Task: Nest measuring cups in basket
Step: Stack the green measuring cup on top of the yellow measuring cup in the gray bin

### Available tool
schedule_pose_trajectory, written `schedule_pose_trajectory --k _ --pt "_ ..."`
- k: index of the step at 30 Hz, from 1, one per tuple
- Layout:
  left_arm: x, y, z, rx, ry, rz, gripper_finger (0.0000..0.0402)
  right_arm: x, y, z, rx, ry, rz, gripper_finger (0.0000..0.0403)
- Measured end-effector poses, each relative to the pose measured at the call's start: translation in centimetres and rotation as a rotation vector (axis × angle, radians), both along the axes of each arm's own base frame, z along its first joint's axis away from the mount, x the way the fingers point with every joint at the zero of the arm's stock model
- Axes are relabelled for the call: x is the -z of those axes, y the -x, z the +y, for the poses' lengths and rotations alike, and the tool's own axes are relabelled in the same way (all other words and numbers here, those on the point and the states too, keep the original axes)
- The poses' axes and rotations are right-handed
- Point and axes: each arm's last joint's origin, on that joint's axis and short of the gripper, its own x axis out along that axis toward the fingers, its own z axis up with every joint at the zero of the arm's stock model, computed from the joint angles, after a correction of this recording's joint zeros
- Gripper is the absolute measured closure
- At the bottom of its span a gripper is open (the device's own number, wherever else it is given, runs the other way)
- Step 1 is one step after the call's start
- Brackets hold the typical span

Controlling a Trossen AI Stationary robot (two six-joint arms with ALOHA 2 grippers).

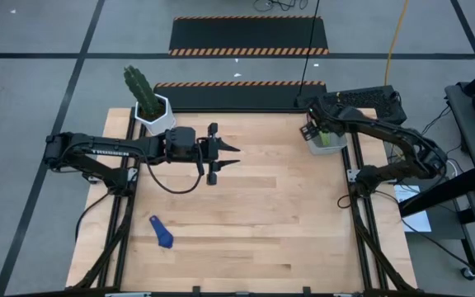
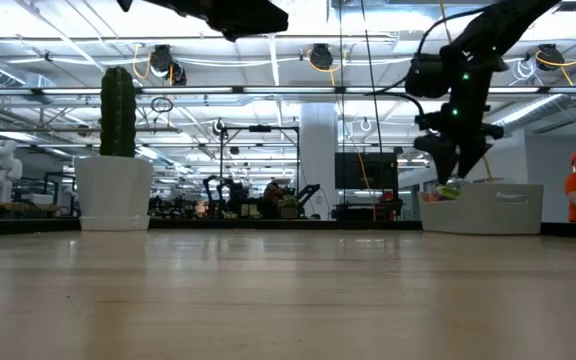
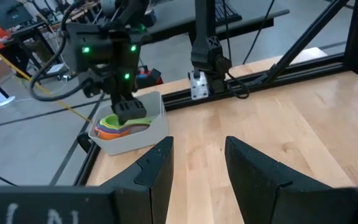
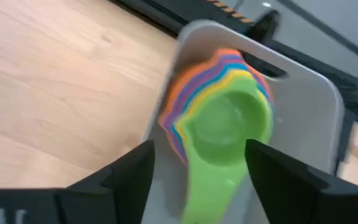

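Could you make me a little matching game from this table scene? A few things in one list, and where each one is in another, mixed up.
Things:
1. dark blue measuring cup
2. green measuring cup
3. cactus pot
4. left tool

Places:
A. on top of the stack inside the basket, with the right tool open above it
B. alone on the wood, near the table's front left
C. over the middle of the table, open and empty
D. at the table's back left corner

Pairs: 1-B, 2-A, 3-D, 4-C
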Motion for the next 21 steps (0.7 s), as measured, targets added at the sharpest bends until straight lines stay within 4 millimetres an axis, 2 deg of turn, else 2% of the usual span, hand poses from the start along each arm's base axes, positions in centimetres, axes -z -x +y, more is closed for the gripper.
schedule_pose_trajectory --k 5,14,18,21 --pt "0.0 0.0 0.0 -0.001 0.002 -0.001 0.0254 0.3 -0.2 -1.5 -0.02 -0.014 -0.045 0.022" --pt "0.1 0.0 0.0 -0.002 0.01 0.013 0.0254 1.2 0.0 -3.3 -0.024 0.008 -0.026 0.0347" --pt "0.2 0.0 0.0 -0.003 0.012 0.017 0.0254 1.6 0.0 -4.0 -0.032 0.021 -0.023 0.0386" --pt "0.2 0.0 0.0 -0.003 0.012 0.017 0.0254 2.4 0.0 -4.4 -0.029 -0.004 -0.003 0.04"
